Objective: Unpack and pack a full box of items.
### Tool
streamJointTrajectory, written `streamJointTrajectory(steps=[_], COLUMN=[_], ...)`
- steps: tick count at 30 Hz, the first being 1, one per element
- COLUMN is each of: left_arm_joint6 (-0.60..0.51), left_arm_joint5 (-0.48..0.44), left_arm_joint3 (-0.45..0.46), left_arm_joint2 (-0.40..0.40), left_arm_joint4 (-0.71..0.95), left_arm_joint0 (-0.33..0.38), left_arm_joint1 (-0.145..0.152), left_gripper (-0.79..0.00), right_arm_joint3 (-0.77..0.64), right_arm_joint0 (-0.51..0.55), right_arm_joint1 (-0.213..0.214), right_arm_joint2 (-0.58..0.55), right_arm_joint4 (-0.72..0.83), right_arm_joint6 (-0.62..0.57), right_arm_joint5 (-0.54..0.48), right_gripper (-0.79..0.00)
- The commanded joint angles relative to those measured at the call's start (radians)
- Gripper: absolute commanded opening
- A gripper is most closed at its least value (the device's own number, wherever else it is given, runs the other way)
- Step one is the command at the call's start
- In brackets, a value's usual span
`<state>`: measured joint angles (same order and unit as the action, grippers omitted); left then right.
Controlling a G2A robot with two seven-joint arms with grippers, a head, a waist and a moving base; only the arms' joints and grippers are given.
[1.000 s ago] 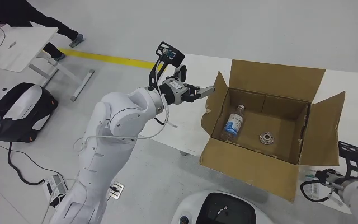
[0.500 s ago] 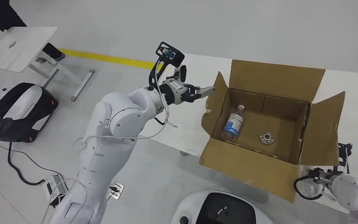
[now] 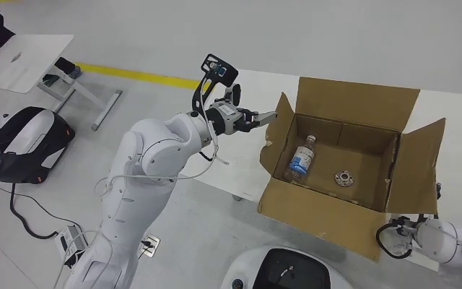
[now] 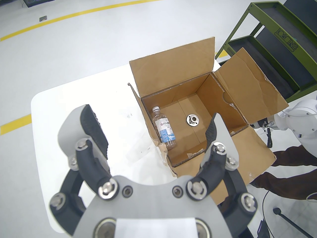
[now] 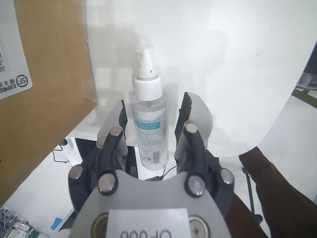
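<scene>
An open cardboard box (image 3: pixel 346 209) stands on the white table (image 3: pixel 242 162). Inside it lie a clear water bottle (image 3: pixel 302 157) with a blue label and a small round metal flange (image 3: pixel 344 178). My left gripper (image 3: pixel 271 115) hangs open just outside the box's left flap, with nothing between its fingers. Its wrist view looks down on the bottle (image 4: pixel 164 130) and the flange (image 4: pixel 192 120). My right gripper (image 5: pixel 154 100) is part open around a clear spray bottle (image 5: pixel 148 122) with a white pump, at the table's edge beside the box wall (image 5: pixel 49 63). The right arm (image 3: pixel 437 242) sits low at the front right.
A green metal cart (image 4: pixel 272 38) stands behind the box's right flap (image 4: pixel 250 92). Bare table top (image 4: pixel 81 95) lies left of the box. On the floor at the far left sit a black bag (image 3: pixel 32 141) and a small white desk (image 3: pixel 32 61).
My right arm has dropped lower and shifted slightly left at the front right corner. The left arm and the box contents have stayed put.
</scene>
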<state>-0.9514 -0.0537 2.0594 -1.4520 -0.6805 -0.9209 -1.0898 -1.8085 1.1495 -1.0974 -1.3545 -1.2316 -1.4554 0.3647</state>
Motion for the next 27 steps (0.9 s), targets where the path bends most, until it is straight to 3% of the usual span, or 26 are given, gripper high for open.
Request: streamJointTrajectory(steps=[1, 9, 14, 17, 19, 20, 27], left_arm_joint6=[0.0, 0.0, 0.0, 0.0, 0.0, 0.0, 0.0], left_arm_joint5=[0.0, 0.0, 0.0, 0.0, 0.0, 0.0, 0.0], left_arm_joint3=[0.0, 0.0, 0.0, 0.0, 0.0, 0.0, 0.0], left_arm_joint2=[0.0, 0.0, 0.0, 0.0, 0.0, 0.0, 0.0], left_arm_joint4=[0.0, 0.0, 0.0, 0.0, 0.0, 0.0, 0.0], left_arm_joint0=[0.0, 0.0, 0.0, 0.0, 0.0, 0.0, 0.0], left_arm_joint1=[0.0, 0.0, 0.0, 0.0, 0.0, 0.0, 0.0], left_gripper=[0.0, 0.0, 0.0, 0.0, 0.0, 0.0, 0.0], right_arm_joint3=[0.011, 0.025, 0.036, 0.04, 0.043, 0.044, 0.01], right_arm_joint0=[-0.004, -0.009, -0.012, -0.014, -0.014, -0.015, -0.012], right_arm_joint1=[-0.007, -0.034, -0.051, -0.062, -0.069, -0.073, -0.095], right_arm_joint2=[0.001, -0.008, -0.019, -0.021, -0.023, -0.024, -0.066], right_arm_joint4=[-0.008, -0.045, -0.067, -0.082, -0.092, -0.096, -0.089], right_arm_joint6=[-0.004, -0.023, -0.032, -0.038, -0.042, -0.045, -0.05], right_arm_joint5=[-0.004, -0.023, -0.032, -0.038, -0.042, -0.045, -0.05], right_gripper=[-0.317, -0.332, -0.459, -0.665, -0.693, -0.77, -0.785])
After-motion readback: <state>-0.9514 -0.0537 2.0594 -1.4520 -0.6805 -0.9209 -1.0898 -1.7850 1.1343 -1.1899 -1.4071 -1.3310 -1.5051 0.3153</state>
